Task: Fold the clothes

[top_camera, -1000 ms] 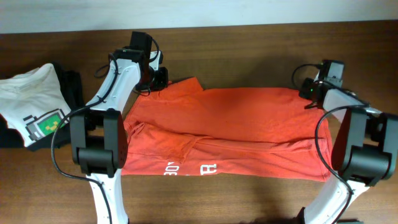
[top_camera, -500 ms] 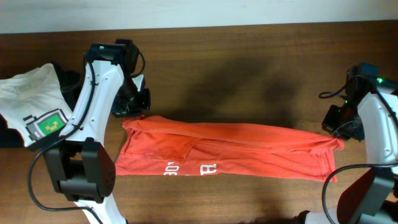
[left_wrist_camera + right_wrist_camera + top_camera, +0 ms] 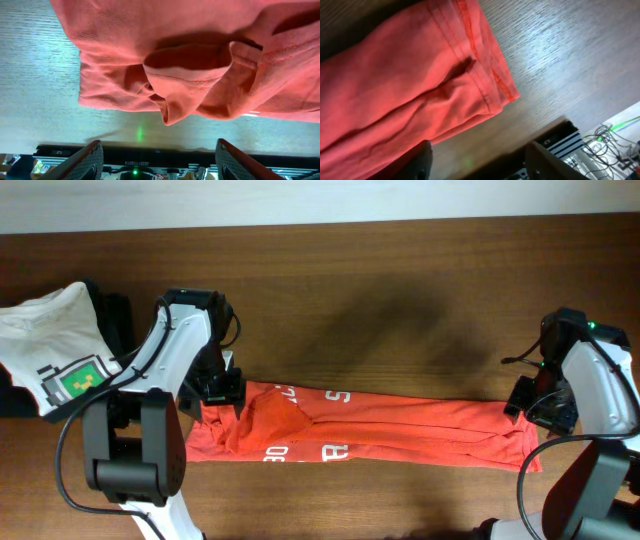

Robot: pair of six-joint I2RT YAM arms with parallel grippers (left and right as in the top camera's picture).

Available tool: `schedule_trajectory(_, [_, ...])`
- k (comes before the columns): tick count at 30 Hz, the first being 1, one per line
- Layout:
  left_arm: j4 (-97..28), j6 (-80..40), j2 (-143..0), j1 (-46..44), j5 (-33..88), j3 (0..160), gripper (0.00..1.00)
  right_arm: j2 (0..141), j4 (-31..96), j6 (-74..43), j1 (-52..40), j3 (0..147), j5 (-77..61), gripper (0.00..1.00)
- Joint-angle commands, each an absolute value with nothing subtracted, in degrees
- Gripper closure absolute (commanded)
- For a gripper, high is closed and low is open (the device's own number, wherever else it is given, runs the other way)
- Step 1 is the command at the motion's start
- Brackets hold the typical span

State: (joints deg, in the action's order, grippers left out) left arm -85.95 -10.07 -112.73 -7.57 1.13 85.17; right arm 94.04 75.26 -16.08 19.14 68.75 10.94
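The orange-red T-shirt lies folded into a long, thin strip across the brown table. White letters show on it. Near the front edge I can read "30" and "R", and on the top fold an "S". The rest is hidden in the folds.

The left claw is at the shirt's left end. Its fingers are spread wide and hold nothing. The right claw is at the right end, also spread wide and holding nothing.

A white T-shirt with a green pixel picture lies far left.
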Motion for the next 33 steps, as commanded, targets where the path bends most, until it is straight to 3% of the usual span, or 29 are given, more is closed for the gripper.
schedule_trajectory(1, [-84.5,-9.9,-110.7,-7.3,0.2,87.0,0.29,94.1,75.4,-11.7,22.5,68.3,5.0,0.34])
schedule_trajectory(4, [-81.8,-10.0,-107.7,-7.3,1.4,87.1,0.29,94.1,74.1,-5.7,26.7,66.5,-1.8,0.32])
schedule_trajectory(8, [-79.5,-10.0,-106.1,-7.3,2.8,87.1,0.29,94.2,64.9,-3.2,27.4,59.2,-0.2,0.26])
schedule_trajectory(11, [-79.3,-10.0,-106.1,-7.3,2.8,87.1,0.28,94.3,57.5,-3.2,27.4,53.5,6.5,0.26])
schedule_trajectory(18, [-79.1,-10.0,-106.1,-7.3,2.8,87.1,0.28,94.6,48.4,0.6,27.4,49.9,7.6,0.28])
schedule_trajectory(23, [-78.6,-10.0,-106.1,-7.3,2.8,87.1,0.28,98.6,47.0,0.6,27.4,49.4,5.9,0.29])
schedule_trajectory(27, [-78.6,-10.0,-106.1,-7.3,2.8,87.1,0.28,98.9,46.8,0.6,27.4,49.4,5.9,0.36])
schedule_trajectory(33, [-78.5,-10.0,-106.1,-7.3,3.3,87.1,0.28,99.0,44.5,1.0,27.4,49.4,0.9,0.29])
